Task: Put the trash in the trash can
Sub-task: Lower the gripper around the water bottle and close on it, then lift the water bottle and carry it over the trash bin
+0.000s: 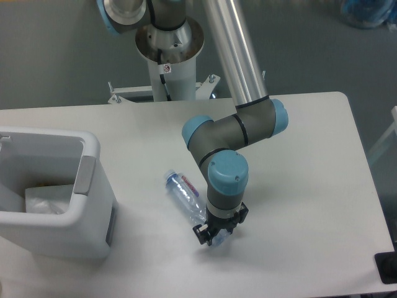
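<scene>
Robotics laboratory setting. An industrial arm rises from a white pedestal bolted to a grey carpeted floor, beside a plain white table bearing only test items, including a bin.

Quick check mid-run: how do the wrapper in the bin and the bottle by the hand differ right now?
The plastic wrapper already lies inside the trash can; the crushed bottle lies on the table. The wrapper is a pale, crumpled sheet, while the bottle is long, with a red-blue label. Nothing touches the wrapper; the hand sits over the bottle's near end, though I cannot tell whether it grips. Both look like clear plastic trash.
</scene>
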Robot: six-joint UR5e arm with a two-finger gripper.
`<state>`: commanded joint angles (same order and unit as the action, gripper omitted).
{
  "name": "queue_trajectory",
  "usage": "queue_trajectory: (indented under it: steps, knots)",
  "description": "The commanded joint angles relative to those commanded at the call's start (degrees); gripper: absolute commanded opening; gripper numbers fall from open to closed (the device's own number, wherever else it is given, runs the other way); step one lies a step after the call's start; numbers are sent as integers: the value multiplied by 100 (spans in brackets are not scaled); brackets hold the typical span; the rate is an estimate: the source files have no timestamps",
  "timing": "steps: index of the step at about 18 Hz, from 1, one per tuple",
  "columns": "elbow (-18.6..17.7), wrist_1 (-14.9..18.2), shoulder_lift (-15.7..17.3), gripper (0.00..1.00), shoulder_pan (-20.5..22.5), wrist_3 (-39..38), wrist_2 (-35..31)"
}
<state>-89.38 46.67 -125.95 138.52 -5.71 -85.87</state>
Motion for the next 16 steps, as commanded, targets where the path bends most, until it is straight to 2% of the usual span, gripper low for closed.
queue_trajectory:
  steps: [1, 5, 7, 11, 13, 16]
  knots:
    - [0, 9, 9, 55, -9, -9, 0]
    - [9, 26, 96, 55, -26, -17, 0]
    - [0, 53, 316, 55, -26, -9, -9]
    - [52, -26, 974, 55, -26, 17, 9]
    - [324, -114, 1230, 55, -35, 9, 9]
    - [991, -158, 1406, 55, -96, -9, 44]
